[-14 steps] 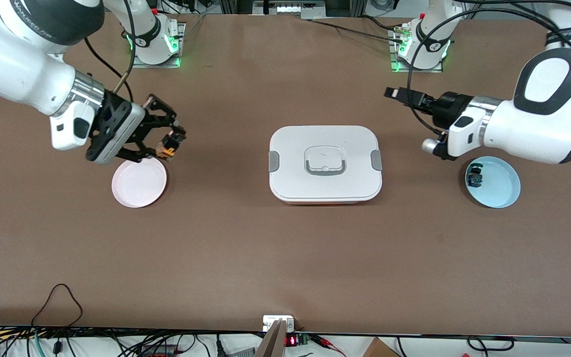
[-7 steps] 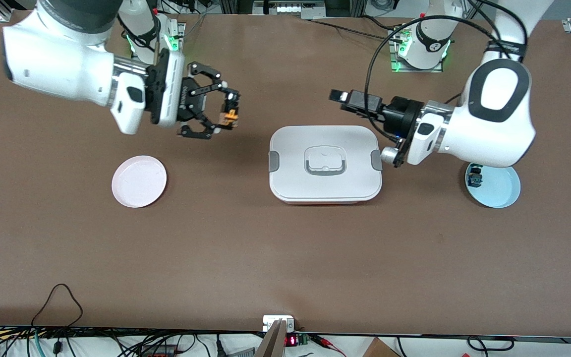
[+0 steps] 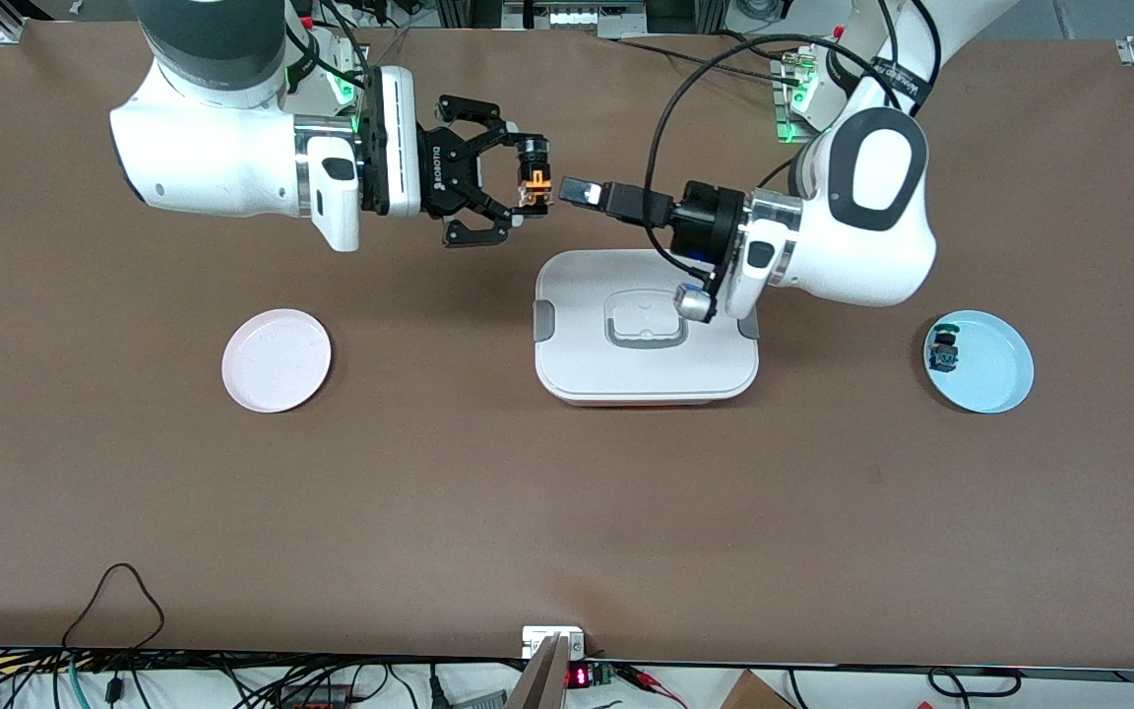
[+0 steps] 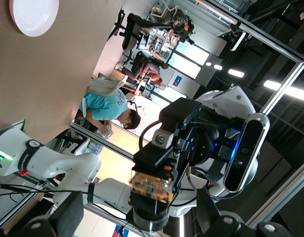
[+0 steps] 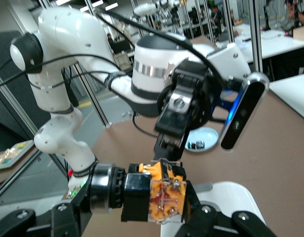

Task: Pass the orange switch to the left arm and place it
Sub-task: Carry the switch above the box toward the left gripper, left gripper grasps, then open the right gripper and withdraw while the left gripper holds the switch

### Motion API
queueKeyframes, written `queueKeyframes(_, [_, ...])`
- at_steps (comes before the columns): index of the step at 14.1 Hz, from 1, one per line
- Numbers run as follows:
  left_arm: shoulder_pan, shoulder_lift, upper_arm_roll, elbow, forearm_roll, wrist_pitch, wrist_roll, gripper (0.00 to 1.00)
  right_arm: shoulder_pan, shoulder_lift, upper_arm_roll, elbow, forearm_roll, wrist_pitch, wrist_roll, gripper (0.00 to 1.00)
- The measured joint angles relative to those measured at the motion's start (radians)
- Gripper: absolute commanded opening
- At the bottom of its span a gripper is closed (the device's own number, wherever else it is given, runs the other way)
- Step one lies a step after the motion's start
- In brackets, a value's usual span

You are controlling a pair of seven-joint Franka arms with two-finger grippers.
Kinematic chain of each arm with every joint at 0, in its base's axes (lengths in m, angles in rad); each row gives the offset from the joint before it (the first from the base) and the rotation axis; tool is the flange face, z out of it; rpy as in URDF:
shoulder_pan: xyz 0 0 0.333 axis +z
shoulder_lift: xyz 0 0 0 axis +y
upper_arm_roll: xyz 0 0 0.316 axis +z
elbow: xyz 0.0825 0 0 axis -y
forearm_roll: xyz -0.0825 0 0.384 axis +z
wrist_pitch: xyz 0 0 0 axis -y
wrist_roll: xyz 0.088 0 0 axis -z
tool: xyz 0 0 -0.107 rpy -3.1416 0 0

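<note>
My right gripper (image 3: 526, 185) is shut on the orange switch (image 3: 535, 186) and holds it up in the air, above the table beside the white box (image 3: 646, 369). My left gripper (image 3: 579, 190) is open and points at the switch, its tips right next to it, and its wrist is over the box. In the left wrist view the switch (image 4: 152, 185) sits between my spread fingers (image 4: 67, 217). In the right wrist view the switch (image 5: 164, 195) is clamped in my right gripper (image 5: 152, 205), and the left gripper faces it.
An empty pink plate (image 3: 277, 359) lies toward the right arm's end of the table. A light blue plate (image 3: 995, 379) at the left arm's end holds a small blue-and-green switch (image 3: 943, 352). The box sits mid-table between the plates.
My right gripper carried the orange switch from over the pink plate to the middle. My left arm swung from the blue plate's end to meet it over the box.
</note>
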State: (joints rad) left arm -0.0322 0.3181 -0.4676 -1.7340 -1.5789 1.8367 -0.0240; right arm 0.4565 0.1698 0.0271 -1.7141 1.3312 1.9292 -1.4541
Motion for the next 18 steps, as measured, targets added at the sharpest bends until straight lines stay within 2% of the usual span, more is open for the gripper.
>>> queueKeyframes(3, [0.000, 0.000, -0.023, -0.002, -0.038, 0.006, 0.056, 1.00, 0.013, 0.009, 0.000, -0.001, 0.062, 0.011, -0.020, 0.00])
queueKeyframes(4, [0.000, 0.000, -0.025, -0.004, -0.043, 0.006, 0.068, 0.92, 0.020, 0.009, 0.000, -0.001, 0.070, 0.019, -0.021, 0.00])
queueKeyframes(6, [0.001, 0.000, -0.026, -0.008, -0.045, 0.006, 0.077, 0.66, 0.034, 0.009, 0.000, -0.001, 0.074, 0.040, -0.021, 0.00])
queueKeyframes(7, [0.003, 0.000, -0.026, -0.011, -0.045, 0.002, 0.080, 0.60, 0.041, 0.009, 0.000, -0.001, 0.075, 0.054, -0.021, 0.00])
queueKeyframes(11, [0.029, 0.000, -0.026, -0.012, -0.047, -0.072, 0.084, 0.60, 0.048, 0.010, 0.004, -0.003, 0.098, 0.083, -0.021, 0.00])
queueKeyframes(14, [0.059, 0.000, -0.025, -0.014, -0.047, -0.118, 0.084, 0.38, 0.048, 0.010, 0.004, -0.003, 0.102, 0.085, -0.021, 0.00])
queueKeyframes(18, [0.063, 0.000, -0.025, -0.016, -0.046, -0.121, 0.097, 0.28, 0.048, 0.010, 0.005, -0.004, 0.107, 0.085, -0.020, 0.00])
